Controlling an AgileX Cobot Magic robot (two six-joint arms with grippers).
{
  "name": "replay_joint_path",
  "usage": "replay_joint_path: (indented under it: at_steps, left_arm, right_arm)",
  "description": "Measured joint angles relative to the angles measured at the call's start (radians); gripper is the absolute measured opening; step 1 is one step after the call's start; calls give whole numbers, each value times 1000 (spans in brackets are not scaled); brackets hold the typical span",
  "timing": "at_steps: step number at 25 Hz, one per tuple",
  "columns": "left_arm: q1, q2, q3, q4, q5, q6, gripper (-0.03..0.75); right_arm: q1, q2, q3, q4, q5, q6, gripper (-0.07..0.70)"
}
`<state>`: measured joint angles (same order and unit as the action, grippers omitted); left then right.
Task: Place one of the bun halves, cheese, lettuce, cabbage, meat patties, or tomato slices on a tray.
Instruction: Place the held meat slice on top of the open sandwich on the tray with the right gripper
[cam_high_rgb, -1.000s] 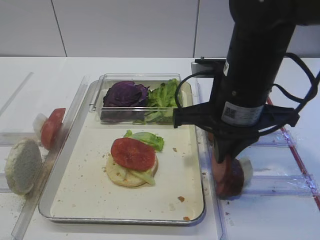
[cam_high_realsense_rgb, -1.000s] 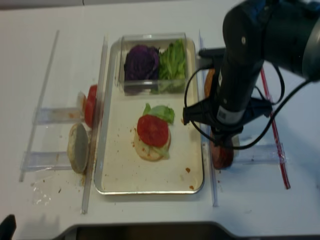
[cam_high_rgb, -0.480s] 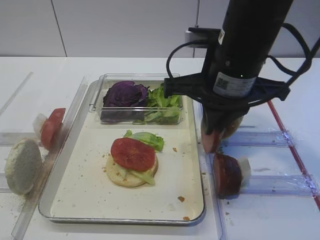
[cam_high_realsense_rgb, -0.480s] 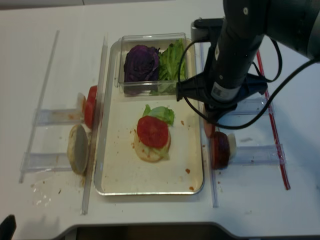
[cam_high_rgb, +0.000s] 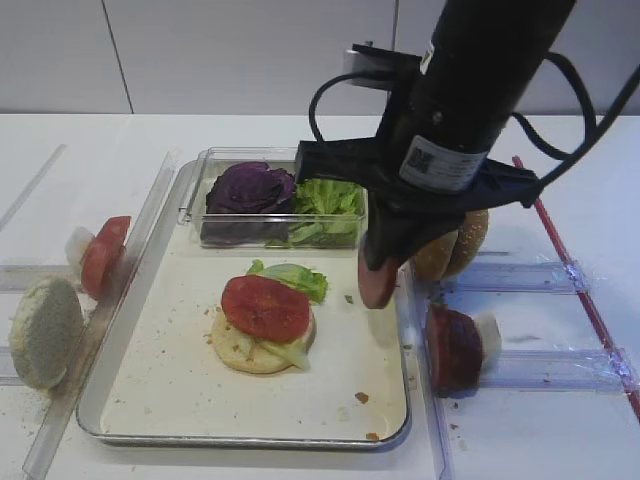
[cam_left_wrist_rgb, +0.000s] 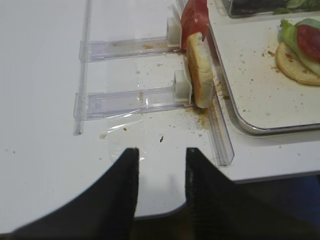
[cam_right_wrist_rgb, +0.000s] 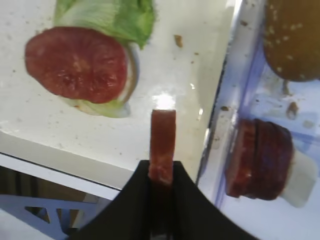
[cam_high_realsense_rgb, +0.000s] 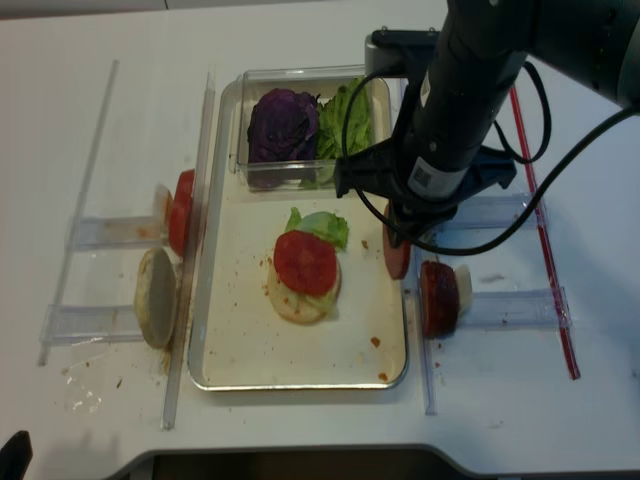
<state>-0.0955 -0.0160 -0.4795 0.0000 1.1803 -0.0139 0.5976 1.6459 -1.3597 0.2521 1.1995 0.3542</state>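
Observation:
My right gripper (cam_right_wrist_rgb: 161, 172) is shut on a meat patty (cam_right_wrist_rgb: 163, 145), held on edge. In the high view the meat patty (cam_high_rgb: 380, 278) hangs above the right rim of the cream tray (cam_high_rgb: 180, 380). On the tray lies a pale bun half (cam_high_rgb: 245, 355) topped with lettuce (cam_high_rgb: 295, 278) and a tomato slice (cam_high_rgb: 265, 308). More meat patties (cam_high_rgb: 455, 348) stand in the clear rack to the right, apart from the gripper. My left gripper (cam_left_wrist_rgb: 160, 170) is open over bare table near the front edge, holding nothing.
A clear box at the tray's back holds purple cabbage (cam_high_rgb: 250, 188) and lettuce (cam_high_rgb: 325, 195). A sesame bun (cam_high_rgb: 455, 245) stands in the right rack behind the arm. The left rack holds a tomato slice (cam_high_rgb: 103, 255) and a pale bun half (cam_high_rgb: 42, 332).
My right gripper has risen out of the right rack with one meat patty and moved left to the tray's right rim. The left gripper shows no change.

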Motion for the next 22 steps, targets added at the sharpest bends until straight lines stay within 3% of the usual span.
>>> replay_joint_path:
  at_steps: [4,12,22]
  left_arm:
    - [0,0,0,6,0,0,224]
    - [0,0,0,6,0,0,224]
    - [0,0,0,6,0,0,224]
  right_arm:
    - [0,2,28,119,-81,-80,102]
    - [0,2,107,411,-268,-338,102]
    - [0,82,119,652,-375,-561,102]
